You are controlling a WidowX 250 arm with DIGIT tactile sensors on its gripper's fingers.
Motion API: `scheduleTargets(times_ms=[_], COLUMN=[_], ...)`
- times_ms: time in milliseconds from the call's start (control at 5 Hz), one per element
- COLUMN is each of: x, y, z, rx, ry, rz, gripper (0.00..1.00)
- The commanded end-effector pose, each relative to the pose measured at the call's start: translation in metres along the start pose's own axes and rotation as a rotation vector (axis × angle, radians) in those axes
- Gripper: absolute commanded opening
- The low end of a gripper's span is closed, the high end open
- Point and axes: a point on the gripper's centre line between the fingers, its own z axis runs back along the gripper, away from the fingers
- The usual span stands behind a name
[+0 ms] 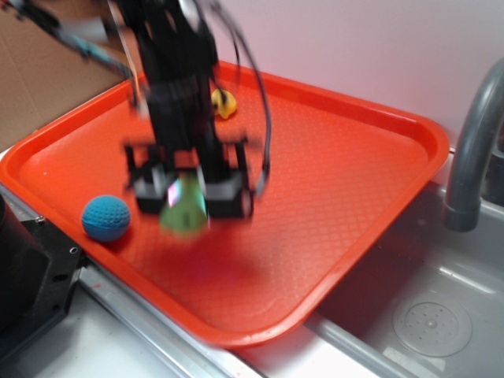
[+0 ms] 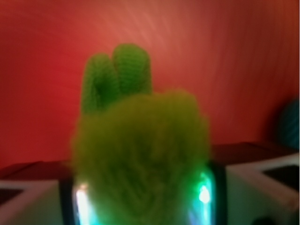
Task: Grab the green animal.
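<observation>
While gripped: small fuzzy lime-green plush animal (image 1: pixel 184 211), pinched between the two fingers of the black robot gripper (image 1: pixel 187 198); blurred in the exterior view.
Green animal, position: over the near-left part of the orange-red plastic tray (image 1: pixel 331 197), close to the tray's front-left edge; whether it touches the tray floor cannot be told.
Green animal, wrist view: fuzzy body (image 2: pixel 140 154) fills the gap between the fingers; two smoother knitted green lobes (image 2: pixel 117 75) stick out beyond the fur.
Gripper, state: fingers pressed against both sides of the plush body, white pads (image 2: pixel 262 187) flanking it, glowing lights at the contact edges.
Arm: black, blurred, descending from the tray's far-left corner.
Blue textured ball (image 1: pixel 105 218): on the tray at its front-left edge, just beside the gripper, apart from the green animal; a dark blue sliver (image 2: pixel 288 123) at the right edge of the wrist view.
Small yellow rubber duck (image 1: pixel 224 103): near the tray's far edge, partly behind the arm.
Tray, setting: rests over a grey metal sink (image 1: pixel 425 307).
Grey faucet (image 1: pixel 472 142): beyond the tray's right edge.
Cardboard (image 1: pixel 39 71): beyond the tray's far-left edge.
</observation>
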Motion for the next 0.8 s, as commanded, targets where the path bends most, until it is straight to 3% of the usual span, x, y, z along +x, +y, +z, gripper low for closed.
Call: scheduleTargets(times_ms=[0,200,400,600], x=[0.019,0.032,0.041,0.044], y=[0.032,0.048,0.054,0.054], z=[0.125,0.142,0.148,0.141], rx=[0.08,0.208,0.268,0.283], ry=[-0.138,-0.226,-0.29,-0.278], rz=[-0.402,-0.413,-0.416,-0.395], gripper=[0.0,0.0,0.0,0.0])
